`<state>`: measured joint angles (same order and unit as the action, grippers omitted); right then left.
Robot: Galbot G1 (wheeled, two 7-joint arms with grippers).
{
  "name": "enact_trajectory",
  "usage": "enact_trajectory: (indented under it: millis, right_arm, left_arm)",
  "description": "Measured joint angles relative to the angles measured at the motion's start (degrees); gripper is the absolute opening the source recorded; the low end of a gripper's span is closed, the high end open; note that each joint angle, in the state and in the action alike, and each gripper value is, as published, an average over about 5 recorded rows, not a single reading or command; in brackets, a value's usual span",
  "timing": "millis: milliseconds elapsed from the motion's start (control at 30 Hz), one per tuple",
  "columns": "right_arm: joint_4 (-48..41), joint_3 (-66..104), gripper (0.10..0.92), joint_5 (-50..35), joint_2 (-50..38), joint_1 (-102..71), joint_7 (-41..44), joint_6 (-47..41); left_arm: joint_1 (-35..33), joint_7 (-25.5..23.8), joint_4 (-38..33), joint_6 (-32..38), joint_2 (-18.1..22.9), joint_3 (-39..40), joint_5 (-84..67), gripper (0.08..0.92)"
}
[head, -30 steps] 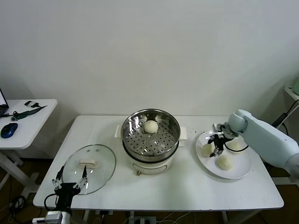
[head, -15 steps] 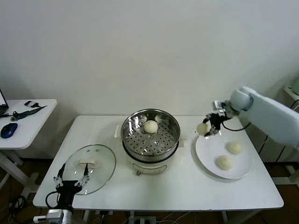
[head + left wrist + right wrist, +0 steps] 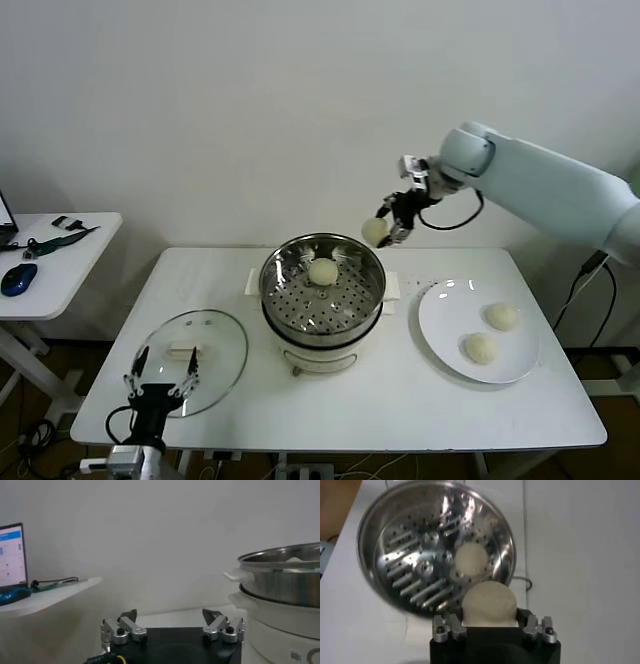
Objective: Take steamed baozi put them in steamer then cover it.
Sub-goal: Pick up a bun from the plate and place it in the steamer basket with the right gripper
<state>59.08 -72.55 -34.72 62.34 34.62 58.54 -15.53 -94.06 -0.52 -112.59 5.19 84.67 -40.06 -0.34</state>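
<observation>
The right pincer (image 3: 388, 229) grips a cream-white round dough bun (image 3: 375, 231) above the shiny round steel steamer (image 3: 322, 290), near its two o'clock rim. Released here, the bun could strike the rim and roll onto the table (image 3: 400, 395). The left pincer (image 3: 160, 385) waits open by the clear glass lid (image 3: 192, 360).

4 steamed baozi are counted: 1 (image 3: 323, 271) lies on the perforated tray inside the steamer (image 3: 322, 300), 1 (image 3: 375, 231) is held in the right hand (image 3: 389, 228) above the steamer's rim, and 2 (image 3: 502, 316) (image 3: 481, 347) rest on the plate (image 3: 440, 325). 1 steamer, 1 glass cover (image 3: 192, 349) and 1 white plate are seen on 1 white bench (image 3: 400, 400). 2 hands are counted, the left hand (image 3: 160, 384) being the second. 1 side desk (image 3: 60, 260) is seen, with 1 blue mouse (image 3: 19, 279) on it.
</observation>
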Motion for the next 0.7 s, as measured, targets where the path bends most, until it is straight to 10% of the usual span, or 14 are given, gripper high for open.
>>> enact_trajectory:
  millis: [700]
  right_arm:
    - [-3.4,-7.2,0.687,-2.6,16.6,-3.6,-4.3,-3.2]
  left_arm:
    - [-0.3,0.0,0.5,0.4,-0.8,0.0,0.1,0.823]
